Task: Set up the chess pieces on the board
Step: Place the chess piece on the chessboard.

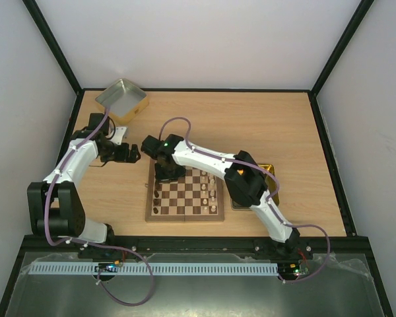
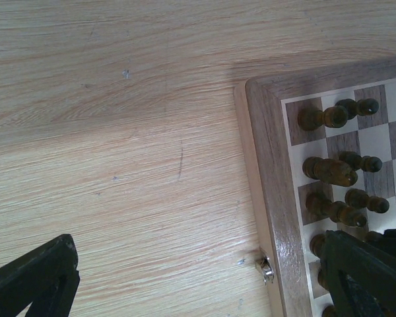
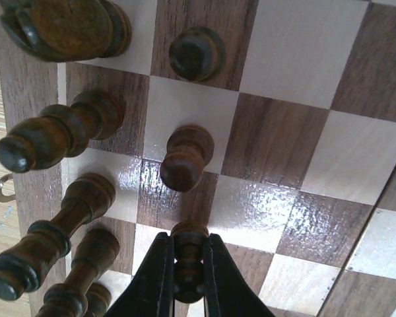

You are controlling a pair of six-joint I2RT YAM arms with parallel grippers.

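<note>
— Where is the flat square wooden chessboard, the one with dark and tan checks?

— On the light wooden worktop, close to its near edge and about midway along it. Dark brown wooden chessmen stand along the board's left side, and cream-white chessmen stand along its right side.

— And the right claw?

— Over the dark side of the board, clamped tight on a small dark brown chessman that sits between its two fingertips. I cannot tell whether that piece's base touches the square beneath. Other dark pieces stand just beside it.

— The left claw?

— Spread wide and holding nothing, above bare worktop just left of the board's far left corner. One finger is over the worktop. The other finger overlaps the board's checked squares in the wrist view, near a small metal clasp.

— Anything else?

— A silver square tin sits at the far left corner of the worktop. A yellow-gold square tin lies just right of the board, partly hidden under the right arm.
</note>
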